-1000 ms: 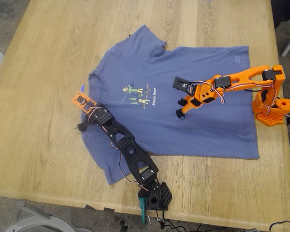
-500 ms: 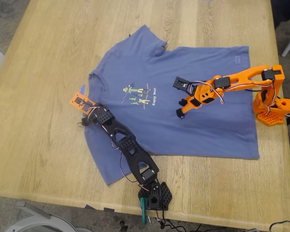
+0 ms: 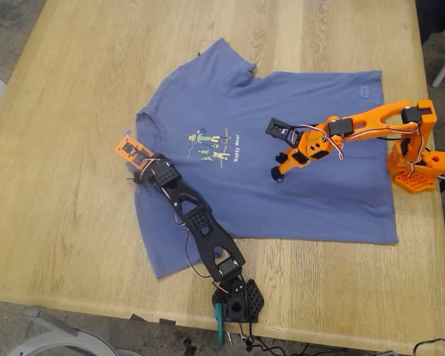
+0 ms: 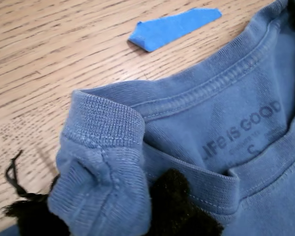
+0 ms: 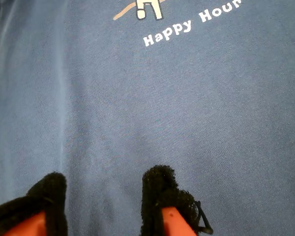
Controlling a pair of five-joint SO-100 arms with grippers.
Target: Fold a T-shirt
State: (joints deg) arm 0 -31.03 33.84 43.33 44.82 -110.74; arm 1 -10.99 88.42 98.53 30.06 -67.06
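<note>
T-shirt (image 3: 282, 148) lengthwise across exterior view, collar leftward, apparently pinched in my first gripper (image 3: 139, 176); my second gripper (image 3: 277, 174) parted, empty.

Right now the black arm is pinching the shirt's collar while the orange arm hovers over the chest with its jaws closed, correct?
Not quite: my second gripper has its jaws open, as the second wrist view shows. My first gripper does pinch the T-shirt at the collar.

My first gripper (image 3: 139, 176) clamped low, black arm outstretched, my second gripper (image 3: 277, 175) parted, orange arm bent
</note>
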